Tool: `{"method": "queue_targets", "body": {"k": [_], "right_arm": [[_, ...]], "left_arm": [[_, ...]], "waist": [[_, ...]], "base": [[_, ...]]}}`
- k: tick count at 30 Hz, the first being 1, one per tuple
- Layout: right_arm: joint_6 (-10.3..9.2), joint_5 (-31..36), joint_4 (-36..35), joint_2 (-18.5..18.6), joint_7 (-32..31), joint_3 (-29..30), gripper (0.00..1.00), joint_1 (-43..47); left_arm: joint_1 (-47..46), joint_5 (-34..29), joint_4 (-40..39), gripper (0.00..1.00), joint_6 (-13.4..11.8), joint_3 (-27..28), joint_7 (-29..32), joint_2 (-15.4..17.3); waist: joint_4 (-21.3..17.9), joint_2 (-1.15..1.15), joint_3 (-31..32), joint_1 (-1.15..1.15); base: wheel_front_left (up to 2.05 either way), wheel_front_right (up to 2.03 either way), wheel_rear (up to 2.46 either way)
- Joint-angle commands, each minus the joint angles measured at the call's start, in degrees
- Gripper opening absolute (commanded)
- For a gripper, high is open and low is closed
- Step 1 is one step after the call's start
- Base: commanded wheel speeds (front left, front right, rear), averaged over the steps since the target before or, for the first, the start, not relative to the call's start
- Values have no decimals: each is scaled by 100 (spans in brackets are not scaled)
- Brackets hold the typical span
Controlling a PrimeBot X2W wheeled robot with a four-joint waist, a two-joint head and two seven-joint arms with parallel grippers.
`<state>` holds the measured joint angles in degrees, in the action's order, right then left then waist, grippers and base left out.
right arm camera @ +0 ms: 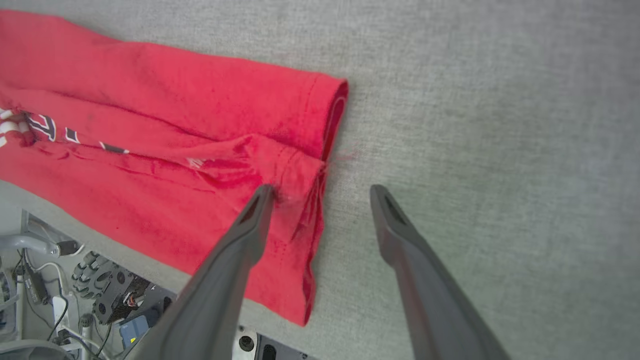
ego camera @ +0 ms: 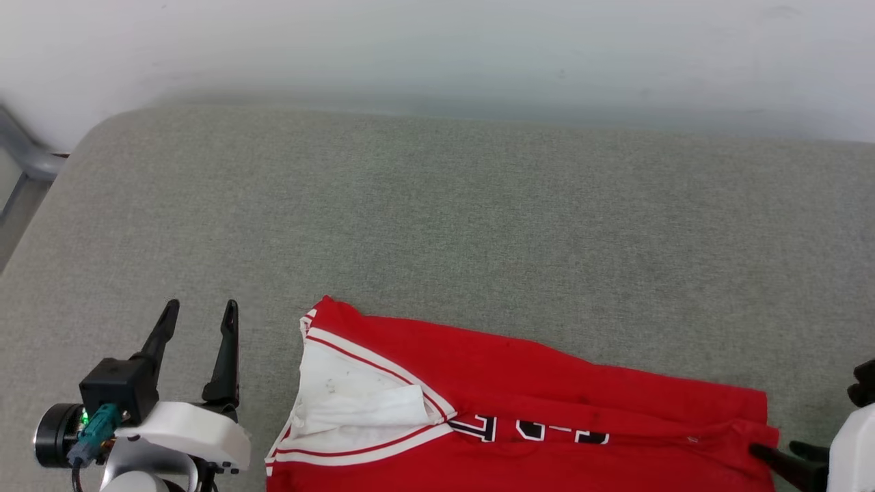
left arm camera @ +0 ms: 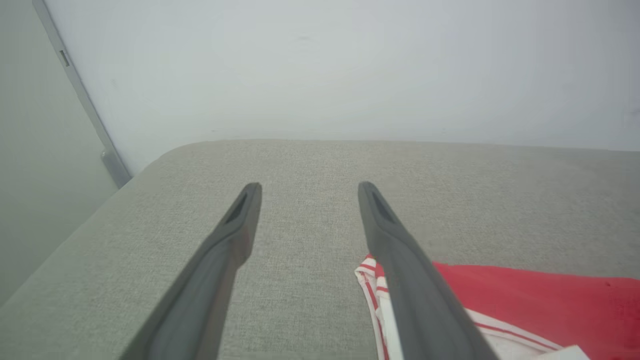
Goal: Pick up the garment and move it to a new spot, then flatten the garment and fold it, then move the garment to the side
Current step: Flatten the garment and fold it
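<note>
The garment (ego camera: 533, 383), red with a white sleeve and black letters, lies folded lengthwise along the near edge of the grey cushioned surface (ego camera: 437, 219). My left gripper (ego camera: 199, 316) stands open to the left of the garment's sleeve end, holding nothing; the left wrist view has the striped sleeve trim (left arm camera: 372, 280) just beside its right finger. My right gripper (right arm camera: 322, 189) is open over the garment's hem corner (right arm camera: 300, 170), one fingertip above the red cloth and the other over bare cushion. In the head view its dark fingers (ego camera: 786, 465) sit at the garment's right end.
A white wall (ego camera: 437, 48) runs behind the cushion. A grey metal bar (ego camera: 20, 154) stands at the far left corner. The robot's base with cables and wheels (right arm camera: 75, 280) lies below the cushion's near edge. Bare cushion stretches behind the garment.
</note>
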<state>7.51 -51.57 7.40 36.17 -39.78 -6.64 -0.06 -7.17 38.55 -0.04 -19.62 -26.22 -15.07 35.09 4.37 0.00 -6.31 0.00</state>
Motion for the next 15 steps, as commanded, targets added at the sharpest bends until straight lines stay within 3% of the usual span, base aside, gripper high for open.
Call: {"method": "queue_targets", "body": {"k": [1, 11, 15], "right_arm": [[-5, -28, 148, -82, -53, -98, 100, -102], [0, -277, 701, -520, 70, -848, 100, -168], [6, -332, 825, -570, 169, -1133, 100, -195]], "left_arm": [[188, -300, -27, 100, 130, 311, -12, -225], [835, -1509, -188, 100, 654, 1698, -13, -1369], [973, -1929, -247, 100, 810, 2013, -12, -1681]], "waist": [[115, 0, -87, 0], [306, 0, -243, 0], [327, 0, -262, 0]], "base": [[0, 0, 0], [0, 0, 0], [0, 0, 0]]}}
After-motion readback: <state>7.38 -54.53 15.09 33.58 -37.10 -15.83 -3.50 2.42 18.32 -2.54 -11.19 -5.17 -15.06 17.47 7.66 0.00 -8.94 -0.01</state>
